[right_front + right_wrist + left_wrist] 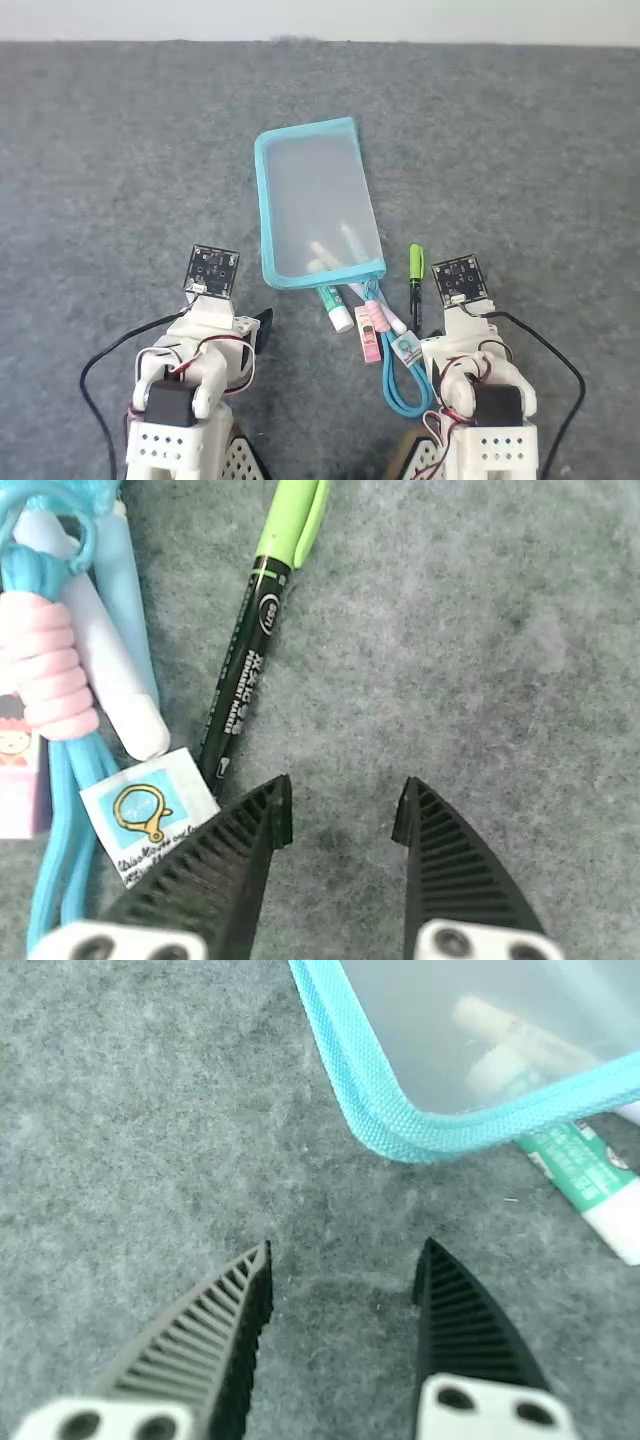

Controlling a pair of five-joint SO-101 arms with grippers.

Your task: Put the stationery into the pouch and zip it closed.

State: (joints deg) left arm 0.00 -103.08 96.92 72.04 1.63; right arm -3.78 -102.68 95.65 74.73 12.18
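Observation:
A translucent pouch (318, 200) with teal edging lies mid-table, its near mouth toward the arms, with two pens partly inside. A green-and-white glue stick (335, 308), a pink eraser (369, 331) and a blue lanyard (400, 385) with a tag spill out at that mouth. A black pen with a green cap (416, 285) lies to their right. My left gripper (345, 1260) is open over bare carpet, just short of the pouch's corner (400, 1140). My right gripper (340, 800) is open, hovering right beside the green-capped pen (262, 610) and the tag (150, 815).
Grey carpet (120, 150) covers the table all round the pouch. Both arm bases stand at the near edge, with black cables looping beside them (95, 365).

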